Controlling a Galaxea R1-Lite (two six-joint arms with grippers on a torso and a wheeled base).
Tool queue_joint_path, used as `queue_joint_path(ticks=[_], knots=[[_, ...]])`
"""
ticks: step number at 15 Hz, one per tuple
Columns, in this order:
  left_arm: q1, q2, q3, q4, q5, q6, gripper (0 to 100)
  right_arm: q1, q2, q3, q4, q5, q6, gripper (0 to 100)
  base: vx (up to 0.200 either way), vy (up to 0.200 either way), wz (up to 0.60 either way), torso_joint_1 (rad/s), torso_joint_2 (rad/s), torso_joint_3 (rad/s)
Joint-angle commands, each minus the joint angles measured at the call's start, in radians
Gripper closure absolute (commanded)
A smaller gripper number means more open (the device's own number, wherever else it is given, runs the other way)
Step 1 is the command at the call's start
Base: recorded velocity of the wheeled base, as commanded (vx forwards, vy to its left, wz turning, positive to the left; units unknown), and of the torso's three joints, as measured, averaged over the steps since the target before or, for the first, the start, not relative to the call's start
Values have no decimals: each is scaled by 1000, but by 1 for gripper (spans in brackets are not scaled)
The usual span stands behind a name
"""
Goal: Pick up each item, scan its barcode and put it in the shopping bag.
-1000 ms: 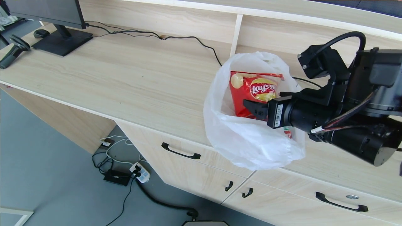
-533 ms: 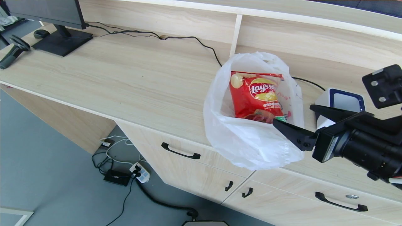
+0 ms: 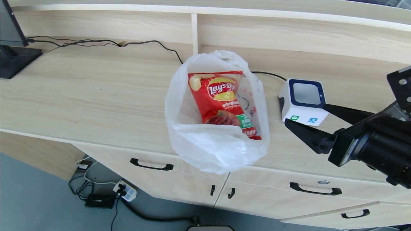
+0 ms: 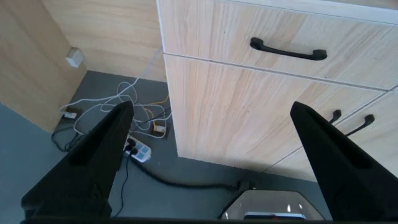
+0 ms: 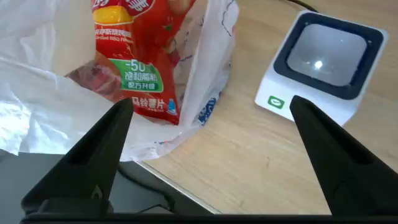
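The right pincer (image 3: pixel 305 114) is backing out of the white plastic shopping bag (image 3: pixel 215 150). A second ago it was reaching into the bag's mouth just over the red chip bag (image 3: pixel 221 99), half a second ago a fingertip was still over the right rim, and now it is hanging at the shopping bag's 3 o'clock. Its two black fingers are spread wide apart and carrying nothing, and they are framing the front of the white barcode scanner (image 3: pixel 303 101) without touching it. The chip bag is lying inside the shopping bag, leaning against its far wall with its top edge pointing toward 12 o'clock and its lower corner showing above the crumpled near rim. The shopping bag itself is sitting on the wooden worktop (image 3: pixel 96 102) near the front edge. The whole head view is also swinging toward the robot's right, so the sideways slide of the shopping bag and scanner in the picture is the camera turning, not the things moving. The left pincer (image 4: pixel 212 106) is hanging low with its fingers wide apart and empty, pointing down at the drawer fronts (image 4: pixel 249 106) and a power strip (image 4: pixel 138 149) on the floor. This is reading as the chip bag's release being done, so its step looks finished. The arm is now freeing itself for whatever item is coming next.
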Motion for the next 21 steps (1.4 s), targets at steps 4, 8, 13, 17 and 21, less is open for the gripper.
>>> queue_joint_path(ticks=[4,8,13,17,21], knots=[[0,0,0,0,0,0,0,1,-3,7,0,-2,3,0,0,0,-600,-66,130,68],[0,0,0,0,0,0,0,-191,-153,149,-52,35,32,0,0,0,-150,-18,34,19],[0,0,0,-1,0,3,0,-395,-124,152,-56,262,-14,0,0,0,0,0,0,0],[0,0,0,2,0,1,0,-426,-15,192,-267,270,-37,0,0,0,0,0,0,0],[0,0,0,0,0,1,0,-426,-26,255,-334,325,-37,0,0,0,0,0,0,0]])
